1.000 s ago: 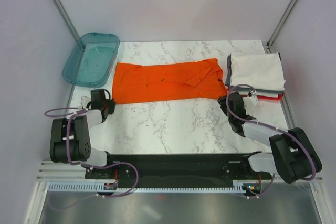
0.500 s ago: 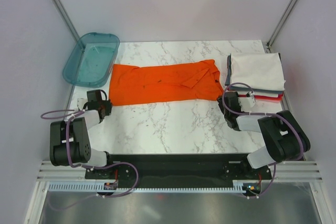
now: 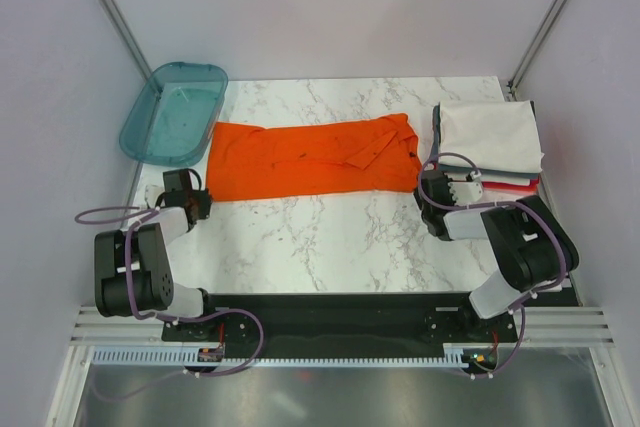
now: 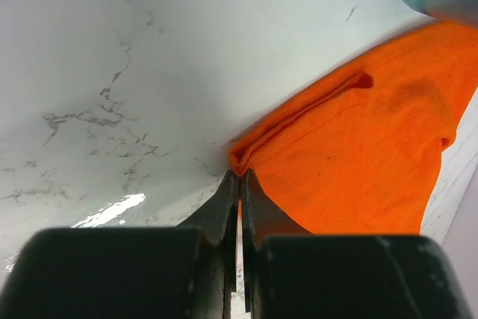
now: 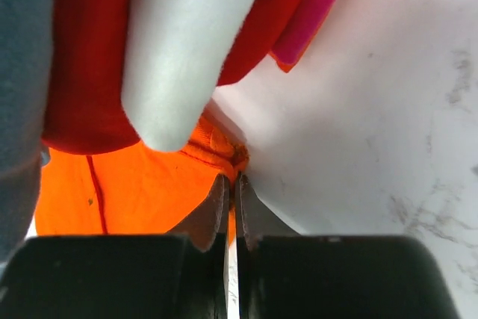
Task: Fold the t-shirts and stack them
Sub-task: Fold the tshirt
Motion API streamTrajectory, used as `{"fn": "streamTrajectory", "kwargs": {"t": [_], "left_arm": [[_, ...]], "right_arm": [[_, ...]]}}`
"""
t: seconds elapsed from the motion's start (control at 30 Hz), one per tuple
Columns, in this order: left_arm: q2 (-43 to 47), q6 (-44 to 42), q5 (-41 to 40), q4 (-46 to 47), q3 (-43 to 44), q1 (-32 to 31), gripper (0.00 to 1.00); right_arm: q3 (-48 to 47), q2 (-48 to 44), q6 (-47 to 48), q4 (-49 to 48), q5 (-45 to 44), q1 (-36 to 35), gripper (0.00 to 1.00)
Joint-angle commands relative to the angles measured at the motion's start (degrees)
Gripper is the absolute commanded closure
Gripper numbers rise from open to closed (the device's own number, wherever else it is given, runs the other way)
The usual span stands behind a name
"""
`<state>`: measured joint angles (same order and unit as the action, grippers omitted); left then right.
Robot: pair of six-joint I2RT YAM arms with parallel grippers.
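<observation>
An orange t-shirt (image 3: 310, 155) lies folded lengthwise into a long band across the marble table. My left gripper (image 3: 198, 199) is shut on its near left corner; in the left wrist view the fingertips (image 4: 239, 178) pinch the cloth's corner (image 4: 246, 155). My right gripper (image 3: 424, 187) is shut on the shirt's near right corner, and the right wrist view shows orange hem (image 5: 224, 147) squeezed at the finger tips (image 5: 233, 181). A stack of folded t-shirts (image 3: 490, 142), white on top with red and grey beneath, sits at the right edge, right beside the right gripper.
A teal translucent tray (image 3: 175, 112) stands at the table's back left corner, next to the orange shirt's left end. Grey walls and metal posts close in the back and sides. The stack's layers (image 5: 89, 50) hang close over the right fingers.
The right gripper has come down to the orange shirt's near right corner and shut on it. The left gripper kept its hold and shifted slightly toward the back left.
</observation>
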<state>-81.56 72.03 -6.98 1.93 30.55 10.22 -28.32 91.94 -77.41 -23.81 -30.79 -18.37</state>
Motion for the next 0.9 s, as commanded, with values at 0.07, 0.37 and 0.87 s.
{"fn": "streamTrajectory", "kwargs": {"t": [0.07, 0.37, 0.87], "left_arm": [[2.4, -2.7, -2.4, -1.7, 1.5, 0.6, 0.98], [5.2, -3.7, -1.6, -3.8, -0.6, 0.6, 0.98], [10.6, -5.8, 1.2, -14.8, 6.1, 0.6, 0.98]], "right_arm": [[-0.3, -5.0, 1.2, 8.7, -5.9, 0.1, 0.96], [1.9, -9.1, 2.6, 11.5, -6.5, 0.2, 1.0], [-6.7, -19.7, 5.3, 27.1, -3.8, 0.1, 1.0]]}}
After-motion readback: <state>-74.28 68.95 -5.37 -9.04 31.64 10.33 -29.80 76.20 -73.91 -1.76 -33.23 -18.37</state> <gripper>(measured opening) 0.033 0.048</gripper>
